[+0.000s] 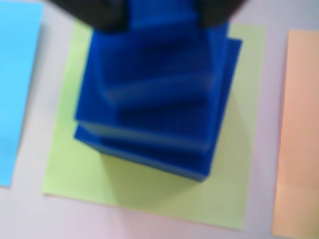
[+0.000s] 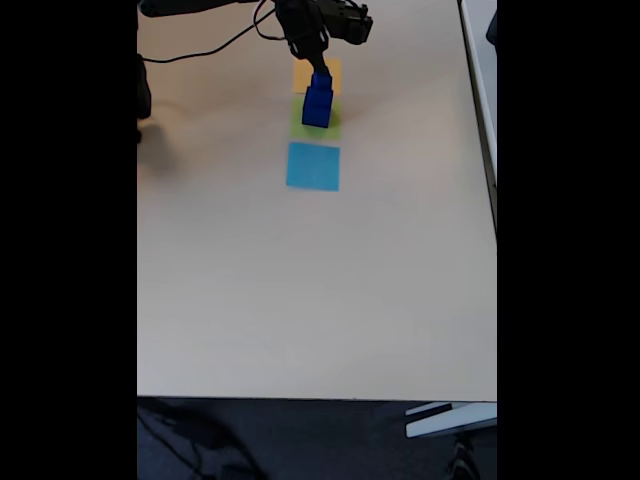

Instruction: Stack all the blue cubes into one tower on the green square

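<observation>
1. Looking down through the wrist view, I have the gripper (image 1: 162, 15) at the very top edge of the picture, its two dark fingers (image 1: 94, 15) sitting on either side of the uppermost blue cube (image 1: 162, 22).
2. The fingers appear to be closed against that top cube (the picture is blurred, so I cannot make out the contact itself).
3. From the fixed view, the arm reaches in from the far edge of the table (image 2: 300, 300), and the gripper (image 2: 318, 72) points down onto the top of the stack.
4. Directly beneath the gripper stands the tower of blue cubes (image 1: 149, 109); I count several layers in the wrist view, though the blur keeps me from an exact number.
5. The layers are twisted against one another, so their corners stick out at different angles, and the bottom one juts toward the lower right of the wrist view.
6. The tower stands on the green square (image 1: 65, 174), with green showing on all sides below the gripper.
7. In the wrist view a light-blue square (image 1: 15, 89) lies to the left of the gripper and an orange square (image 1: 299, 129) to its right, neither touching the green one.
8. A black cable (image 2: 200, 50) trails across the table beside the arm.
</observation>
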Tool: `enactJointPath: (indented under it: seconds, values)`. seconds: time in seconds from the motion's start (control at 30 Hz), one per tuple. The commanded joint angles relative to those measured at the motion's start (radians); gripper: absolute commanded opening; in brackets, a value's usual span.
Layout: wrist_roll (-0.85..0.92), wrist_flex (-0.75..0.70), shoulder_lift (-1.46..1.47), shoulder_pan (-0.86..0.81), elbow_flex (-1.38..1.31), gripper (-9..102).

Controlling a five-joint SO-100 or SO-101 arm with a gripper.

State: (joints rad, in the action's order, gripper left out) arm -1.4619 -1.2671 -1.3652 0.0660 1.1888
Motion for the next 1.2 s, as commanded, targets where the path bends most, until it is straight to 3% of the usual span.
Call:
enactJointPath:
  seconds: [0.0,1.17]
  values:
    - [0.009,-0.002,-0.008,-0.005,-0.084,1]
    - [0.02,-0.003,0.0,-0.006,-0.092,4]
